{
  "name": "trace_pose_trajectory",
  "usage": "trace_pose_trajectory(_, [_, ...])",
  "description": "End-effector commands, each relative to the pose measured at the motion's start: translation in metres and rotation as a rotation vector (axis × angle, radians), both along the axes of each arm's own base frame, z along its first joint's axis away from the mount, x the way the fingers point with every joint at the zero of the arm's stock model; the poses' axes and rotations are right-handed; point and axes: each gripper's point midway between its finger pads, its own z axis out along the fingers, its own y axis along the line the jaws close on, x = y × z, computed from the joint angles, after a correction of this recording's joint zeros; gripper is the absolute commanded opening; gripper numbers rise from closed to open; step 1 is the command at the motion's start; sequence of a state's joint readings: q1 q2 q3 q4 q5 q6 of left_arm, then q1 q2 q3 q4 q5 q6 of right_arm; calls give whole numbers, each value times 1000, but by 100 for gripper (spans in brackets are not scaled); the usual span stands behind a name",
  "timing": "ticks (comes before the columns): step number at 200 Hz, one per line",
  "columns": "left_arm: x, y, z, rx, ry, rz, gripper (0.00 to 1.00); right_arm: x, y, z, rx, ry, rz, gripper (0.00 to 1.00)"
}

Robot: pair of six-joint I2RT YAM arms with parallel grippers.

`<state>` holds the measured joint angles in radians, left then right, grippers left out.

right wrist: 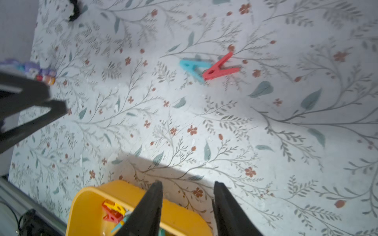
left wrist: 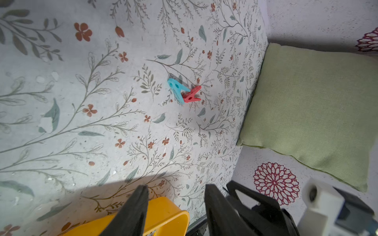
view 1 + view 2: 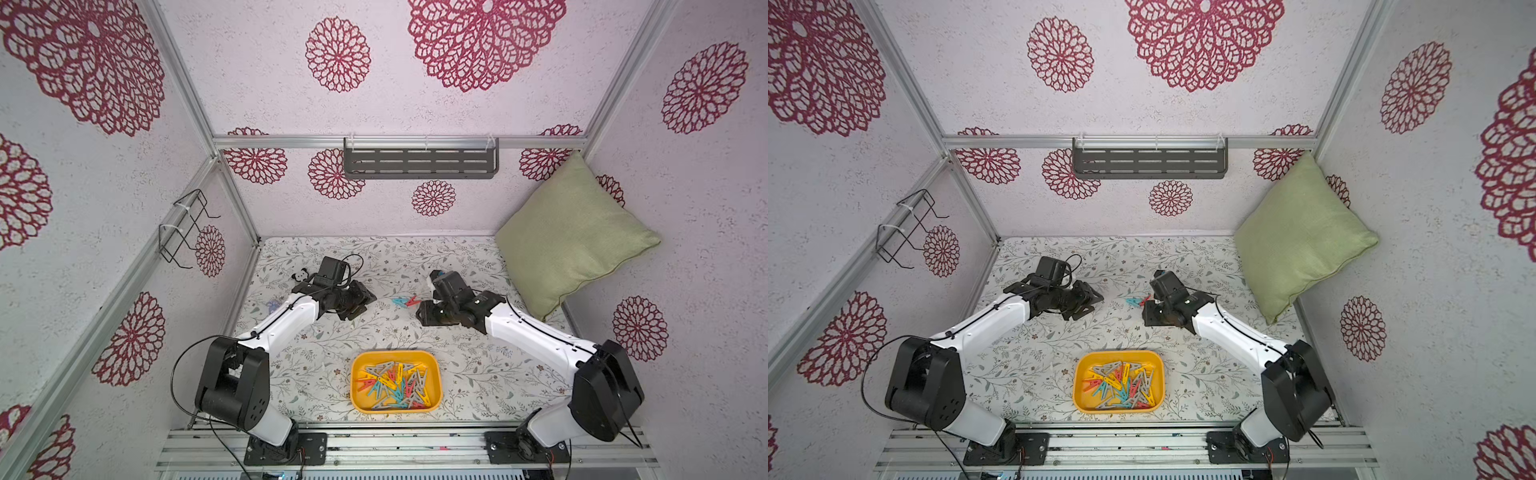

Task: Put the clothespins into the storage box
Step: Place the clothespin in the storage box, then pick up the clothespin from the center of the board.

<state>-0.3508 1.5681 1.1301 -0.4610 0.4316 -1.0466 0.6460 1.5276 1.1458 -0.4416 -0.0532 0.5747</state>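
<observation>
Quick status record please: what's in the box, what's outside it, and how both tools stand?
storage box: near the front edge, holds a pile of clothespins
outside box: blue clothespin and red clothespin, touching, on the table between the arms
left tool: open, empty
right tool: open, empty
other: panda toy, green pillow

Yellow-orange storage box (image 3: 395, 353) w/ red, yellow, teal & grey clothespins (image 3: 395, 384); beyond it teal clothespin (image 3: 400, 301) + red clothespin (image 3: 412, 301) on pale floral table cover (image 3: 415, 257); sage-green cushion (image 3: 573, 232).
</observation>
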Motion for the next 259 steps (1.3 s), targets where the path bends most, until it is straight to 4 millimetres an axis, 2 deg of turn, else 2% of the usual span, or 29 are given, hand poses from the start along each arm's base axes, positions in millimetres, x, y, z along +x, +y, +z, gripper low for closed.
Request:
trace_pose_trajectory(1, [5, 0, -1, 25, -4, -18, 51, 27, -8, -4, 41, 38, -105, 43])
trace_pose_trajectory(27, [10, 1, -3, 22, -1, -18, 51, 54, -7, -18, 79, 85, -144, 43])
trace_pose_trajectory(57, [17, 6, -5, 11, 6, -13, 51, 80, 3, -33, 72, 120, -141, 43])
trace_pose_trajectory(120, [29, 21, -7, -1, 21, -1, 51, 118, 19, -62, 39, 165, -149, 42])
trace_pose_trajectory(187, [33, 33, -16, 0, 46, 5, 51, 139, 21, -87, 4, 197, -172, 41])
trace_pose_trajectory(259, [34, 41, -20, -4, 60, 10, 51, 147, 20, -111, -14, 235, -182, 36])
